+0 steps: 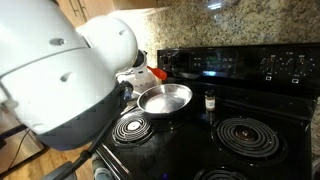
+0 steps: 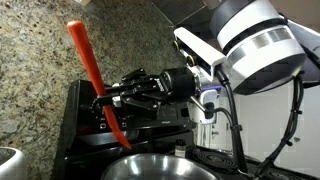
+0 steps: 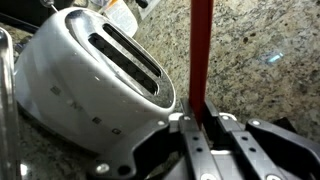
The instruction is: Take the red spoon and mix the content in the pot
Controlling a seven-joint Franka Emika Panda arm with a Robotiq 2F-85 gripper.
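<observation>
The claw (image 2: 108,100) is pinched tight on the red spoon (image 2: 84,50), lifted clear of the stove. Its long axis runs from 11 o'clock down to 5 o'clock. The pot (image 2: 160,168) sits below the claw toward 5 o'clock, with the spoon's lower tip near its rim.

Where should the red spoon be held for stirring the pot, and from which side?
On its slim shaft, from the side, as the gripper does: the red spoon stands roughly upright, so that pinch leaves its lower end free for the pot.
</observation>
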